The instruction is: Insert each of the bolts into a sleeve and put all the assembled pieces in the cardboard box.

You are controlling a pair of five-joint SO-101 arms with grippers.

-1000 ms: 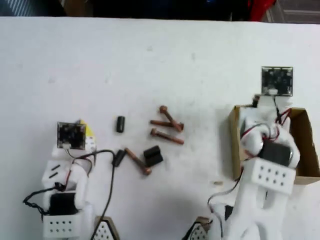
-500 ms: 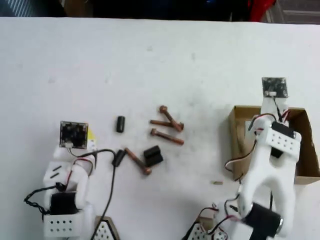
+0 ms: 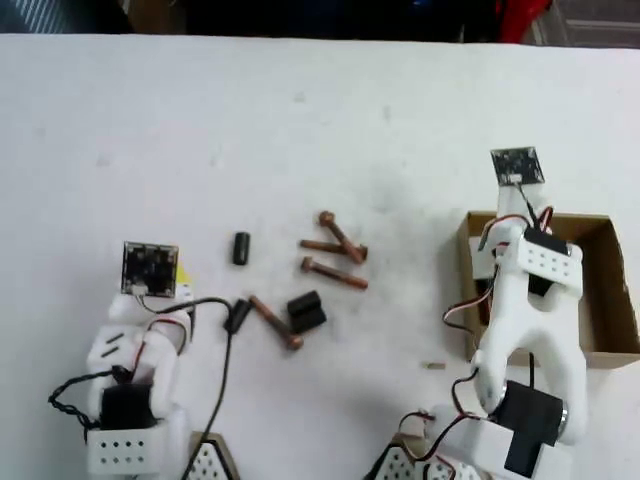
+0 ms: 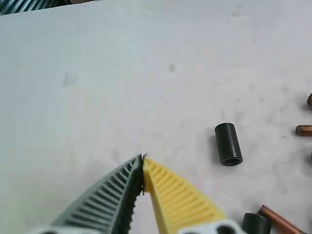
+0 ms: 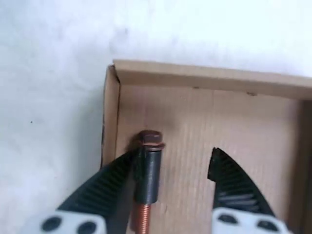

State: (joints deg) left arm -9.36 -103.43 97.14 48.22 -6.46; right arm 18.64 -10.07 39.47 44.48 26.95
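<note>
Right claw [image 5: 173, 152] gapes wide, one finger touching sleeved bolt [image 5: 147, 170].

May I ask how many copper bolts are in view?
5. A crossed pair mid-table, a third bolt alongside, a fourth bolt beside a black sleeve, and a sleeved bolt in the cardboard box; more may be hidden.

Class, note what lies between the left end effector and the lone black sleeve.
Nothing: the left wrist view shows bare table between the left end effector and the lone black sleeve.
</note>
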